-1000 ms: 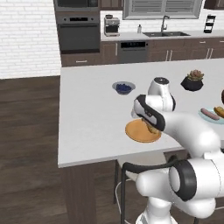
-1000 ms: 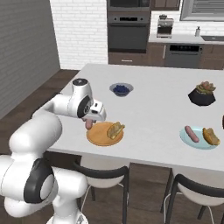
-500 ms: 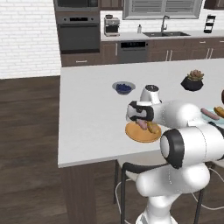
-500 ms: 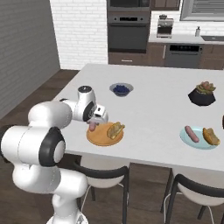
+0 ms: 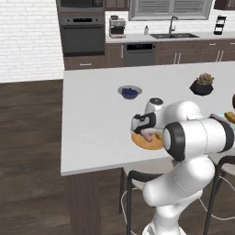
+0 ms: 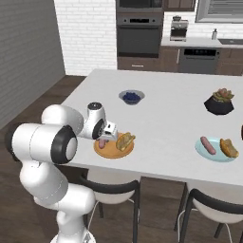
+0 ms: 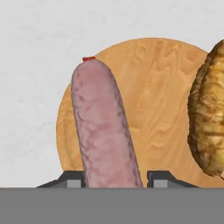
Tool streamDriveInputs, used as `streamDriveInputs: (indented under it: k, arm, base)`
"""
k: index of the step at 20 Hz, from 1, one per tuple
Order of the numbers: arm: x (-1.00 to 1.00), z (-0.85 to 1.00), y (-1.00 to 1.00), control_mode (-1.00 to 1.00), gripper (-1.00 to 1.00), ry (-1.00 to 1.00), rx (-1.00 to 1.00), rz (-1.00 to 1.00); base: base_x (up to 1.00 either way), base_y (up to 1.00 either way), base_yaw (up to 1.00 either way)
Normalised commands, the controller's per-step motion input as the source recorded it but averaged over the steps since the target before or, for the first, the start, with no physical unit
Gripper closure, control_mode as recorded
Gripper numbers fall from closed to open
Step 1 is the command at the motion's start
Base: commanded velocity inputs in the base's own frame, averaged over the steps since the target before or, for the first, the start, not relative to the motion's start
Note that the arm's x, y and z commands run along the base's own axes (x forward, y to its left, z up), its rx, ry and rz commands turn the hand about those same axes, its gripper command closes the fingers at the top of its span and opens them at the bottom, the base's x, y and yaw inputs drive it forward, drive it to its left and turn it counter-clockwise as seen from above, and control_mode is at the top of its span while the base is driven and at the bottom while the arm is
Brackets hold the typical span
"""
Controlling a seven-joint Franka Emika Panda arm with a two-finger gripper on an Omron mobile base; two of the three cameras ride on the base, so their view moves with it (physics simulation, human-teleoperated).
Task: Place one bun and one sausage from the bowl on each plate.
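- The robot's two-finger gripper (image 6: 105,138) hangs low over the near edge of the white counter (image 5: 96,119), right above the orange-tan wooden plate with a raised rim (image 6: 110,150).
- From the camera on the hand, a long pinkish-brown sausage (image 7: 105,131) runs between the two dark finger tips (image 7: 72,179), which sit close against its sides, so the gripper is clenched on the sausage.
- That sausage (image 6: 101,143) is over the plate's (image 7: 153,87) left part; I cannot tell whether its far end touches the wood.
- A golden-brown crusty bun (image 6: 125,140) lies on the same plate, just beside the sausage and apart from it (image 7: 208,118).
- Farther right along the counter, the pale light-blue flat plate (image 6: 214,153) carries a second sausage (image 6: 207,145) and a second bun (image 6: 228,147), side by side.
- A small grey bowl of blueberries (image 6: 131,97) stands towards the middle of the counter, well apart from both plates.
- A black plant pot with a reddish-green succulent (image 6: 219,101) sits towards the counter's far right.
- Dark chairs (image 6: 114,190) are tucked under the near edge.
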Motion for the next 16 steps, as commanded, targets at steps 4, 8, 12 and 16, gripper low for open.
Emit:
streamDriveInputs:
  k: [4, 8, 12, 16]
  arm:
    - [0.1, -0.22, 0.0, -1.0, 1.0, 0.0, 0.0, 0.0]
    - [0.21, -0.06, 0.0, -1.0, 1.0, 0.0, 0.0, 0.0]
    - [0.01, 0.0, 0.0, -1.0, 1.0, 0.0, 0.0, 0.0]
    - [0.0, 0.0, 0.0, -1.0, 1.0, 0.0, 0.0, 0.0]
  base:
    - [0.0, 0.0, 0.0]
    - [0.0, 0.0, 0.0]
    - [0.0, 0.0, 0.0]
    - [0.0, 0.0, 0.0]
